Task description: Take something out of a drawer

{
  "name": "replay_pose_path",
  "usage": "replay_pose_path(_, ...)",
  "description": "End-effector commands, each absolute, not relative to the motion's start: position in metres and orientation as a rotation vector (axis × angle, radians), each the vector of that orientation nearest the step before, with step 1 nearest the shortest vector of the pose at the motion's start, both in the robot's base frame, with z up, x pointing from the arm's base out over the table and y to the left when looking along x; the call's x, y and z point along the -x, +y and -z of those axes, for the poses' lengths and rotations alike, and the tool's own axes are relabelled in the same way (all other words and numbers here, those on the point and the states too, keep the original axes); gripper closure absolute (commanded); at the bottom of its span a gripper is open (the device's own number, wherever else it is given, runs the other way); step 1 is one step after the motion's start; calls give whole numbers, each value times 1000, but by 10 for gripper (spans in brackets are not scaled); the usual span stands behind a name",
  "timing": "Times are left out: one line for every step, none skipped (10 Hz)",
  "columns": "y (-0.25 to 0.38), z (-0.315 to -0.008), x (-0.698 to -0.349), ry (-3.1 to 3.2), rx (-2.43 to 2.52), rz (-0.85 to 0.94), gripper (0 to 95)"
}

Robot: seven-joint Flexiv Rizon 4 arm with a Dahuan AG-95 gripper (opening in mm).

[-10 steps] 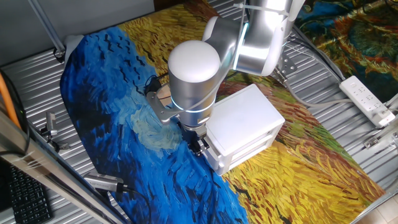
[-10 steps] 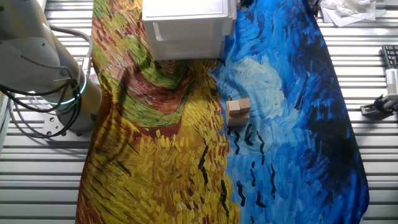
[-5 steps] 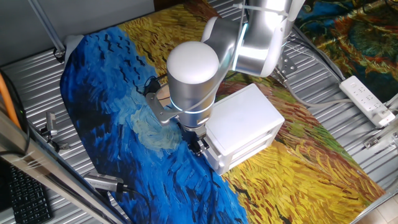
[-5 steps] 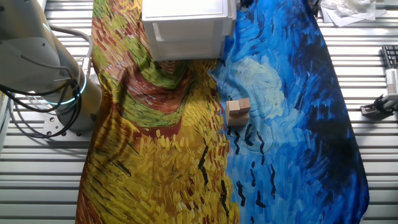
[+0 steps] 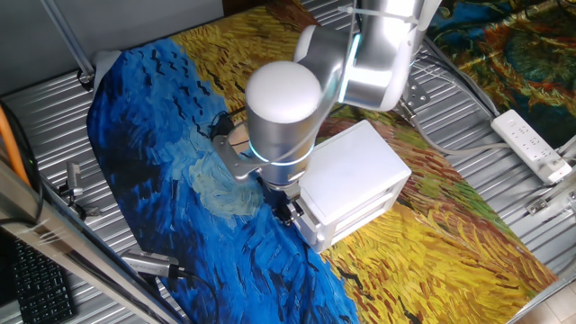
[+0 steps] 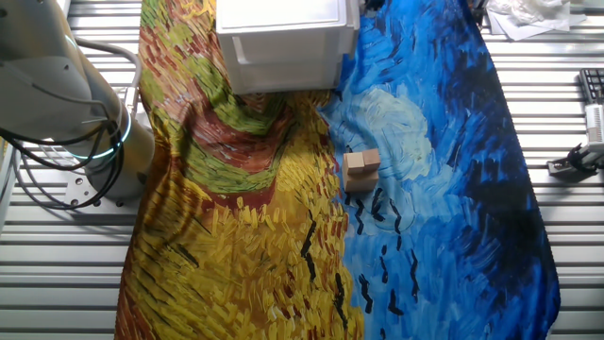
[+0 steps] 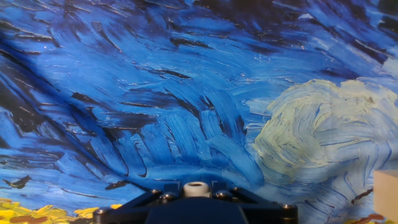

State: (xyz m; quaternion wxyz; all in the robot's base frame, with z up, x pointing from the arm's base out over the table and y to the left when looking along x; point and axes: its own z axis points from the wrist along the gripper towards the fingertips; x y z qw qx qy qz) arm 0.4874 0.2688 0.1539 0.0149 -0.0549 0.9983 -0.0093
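Observation:
The small white cabinet [image 5: 353, 169] stands on the painted cloth; it also shows at the top of the other fixed view [image 6: 283, 24]. Its white drawer [image 5: 355, 219] [image 6: 283, 64] looks pushed in. My gripper [image 5: 288, 211] is low at the cabinet's front left corner, under the arm's round wrist. In the hand view my gripper [image 7: 196, 193] sits at the bottom edge, its dark jaws standing on both sides of the small round white knob [image 7: 196, 188], closed against it. A wooden block [image 6: 361, 165] lies on the blue cloth in front of the cabinet, apart from my gripper.
The block also shows beside the arm [image 5: 237, 135] and at the hand view's right edge [image 7: 386, 194]. The arm's base [image 6: 66, 104] stands left of the cloth. A power strip [image 5: 533, 144] lies on the metal table at the right.
The arm's wrist has not shifted. The cabinet, drawer and block have not moved.

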Motion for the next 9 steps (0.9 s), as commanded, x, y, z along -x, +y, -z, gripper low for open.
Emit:
replay_pose_path(268, -154, -488, 3099, 166, 29, 950)
replay_pose_path(268, -154, -488, 3091, 164, 28, 950)
replay_pose_path(268, -154, -488, 3086, 163, 28, 950)
replay_pose_path(268, -154, -488, 3085, 163, 29, 950)
replay_pose_path(268, -154, -488, 3085, 160, 23, 950)
replay_pose_path(268, -154, -488, 3085, 163, 20, 950)
replay_pose_path(268, -154, -488, 3085, 166, 16, 950)
replay_pose_path(269, -154, -488, 3085, 170, 13, 950)
replay_pose_path(269, -154, -488, 3084, 175, 15, 950)
